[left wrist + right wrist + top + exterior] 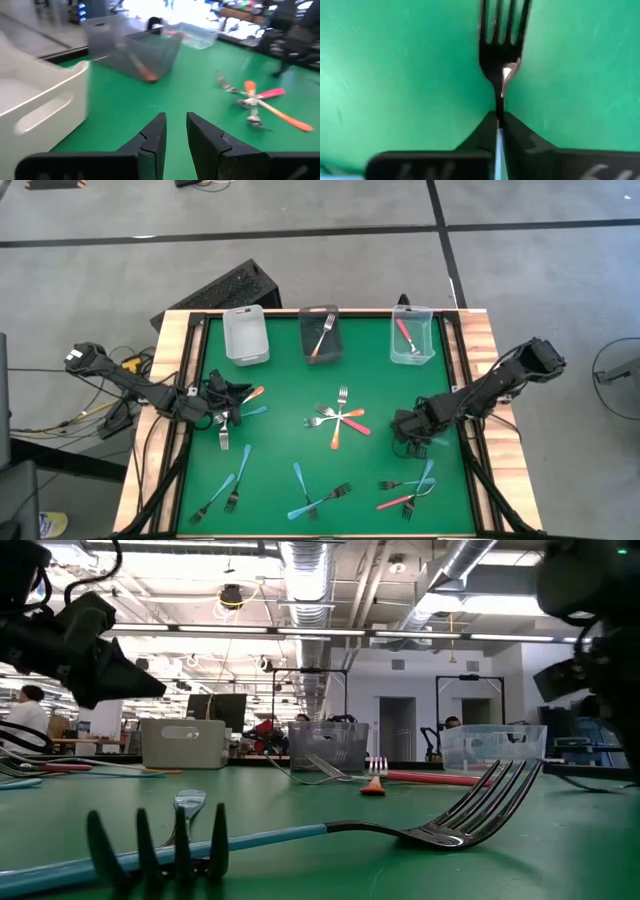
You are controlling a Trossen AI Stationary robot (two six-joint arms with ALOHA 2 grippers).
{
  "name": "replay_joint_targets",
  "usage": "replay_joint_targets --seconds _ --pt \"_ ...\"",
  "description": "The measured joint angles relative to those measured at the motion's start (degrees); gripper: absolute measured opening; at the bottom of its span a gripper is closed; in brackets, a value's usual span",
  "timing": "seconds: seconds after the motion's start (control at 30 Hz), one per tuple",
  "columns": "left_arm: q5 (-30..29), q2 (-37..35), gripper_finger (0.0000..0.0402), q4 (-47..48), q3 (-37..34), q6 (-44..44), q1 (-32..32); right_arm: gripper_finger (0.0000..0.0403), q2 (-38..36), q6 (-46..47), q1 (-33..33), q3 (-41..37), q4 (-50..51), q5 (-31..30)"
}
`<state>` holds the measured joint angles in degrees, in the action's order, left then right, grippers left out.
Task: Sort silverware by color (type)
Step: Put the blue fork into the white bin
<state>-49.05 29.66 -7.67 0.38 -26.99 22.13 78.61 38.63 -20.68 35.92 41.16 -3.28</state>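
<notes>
Forks with light blue, orange or pink-red handles lie scattered on the green table [280, 440]. One cluster [340, 420] sits mid-table, and others [310, 498] lie near the near edge. My right gripper [412, 438] [497, 125] is low over the table's right side, shut on a blue-handled fork [501, 55]. My left gripper [222, 392] [175, 135] hovers at the left side, open with nothing between its fingers, beside an orange fork [253, 393] and a blue fork [250, 411]. The dark bin [320, 335] holds an orange fork, the clear bin [412, 338] a pink-red one. My right gripper pinches the fork between its two fingers where the light blue handle [498, 145] meets the metal neck [500, 107]. The tines point straight ahead, away from the fingertips, in line with the fingers. Whether the fork is lifted off the table I cannot tell.
A white bin [245, 335] stands left of the dark bin along the far edge. Several forks [405, 485] lie just nearer than my right gripper. A black frame borders the green surface. In the low view a blue fork [300, 835] lies close to the camera.
</notes>
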Motion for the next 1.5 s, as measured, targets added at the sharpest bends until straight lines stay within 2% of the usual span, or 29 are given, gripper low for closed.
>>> replay_joint_targets --seconds 0.2,0.33,0.4,0.5,0.63,0.73,0.8,0.97,1.23,1.37,1.5 --pt "4.8 2.3 0.0102 -17.0 0.0 11.9 -0.3 0.0028 -0.6 -5.2 5.1 5.9 -11.1 -15.9" --pt "8.1 7.2 0.0153 -27.3 0.2 16.1 -2.2 0.0022 -0.6 -16.0 9.6 8.1 -33.0 -27.4" --pt "8.4 10.6 0.0178 -28.2 1.0 16.3 -3.6 0.0021 -0.4 -20.3 12.1 7.9 -44.0 -30.3" --pt "9.5 16.5 0.0207 -34.8 2.7 16.9 -6.0 0.0023 2.2 -26.5 15.5 8.2 -60.0 -30.2" --pt "13.5 25.2 0.0223 -45.5 5.7 21.4 -9.1 0.0023 6.3 -31.1 17.9 9.6 -69.1 -27.4" --pt "18.0 31.2 0.0224 -51.0 10.0 26.1 -11.2 0.0023 9.8 -31.6 19.2 11.6 -67.5 -23.7" --pt "19.1 34.5 0.0224 -50.7 13.1 28.1 -12.5 0.0023 13.1 -32.1 19.3 14.4 -68.8 -21.3" --pt "21.2 41.9 0.0224 -47.5 20.8 29.8 -14.7 0.0023 18.1 -34.8 18.3 19.7 -68.0 -20.6" --pt "19.7 45.3 0.0223 -47.4 24.3 27.2 -15.0 0.0035 19.9 -35.9 16.7 23.4 -68.0 -18.2" --pt "20.0 44.4 0.019 -47.1 24.7 27.9 -15.1 0.0035 20.0 -36.2 16.5 23.2 -66.7 -17.9" --pt "20.5 43.7 0.0098 -46.8 25.2 29.9 -15.9 0.004 20.0 -36.2 16.4 23.2 -66.7 -16.3"
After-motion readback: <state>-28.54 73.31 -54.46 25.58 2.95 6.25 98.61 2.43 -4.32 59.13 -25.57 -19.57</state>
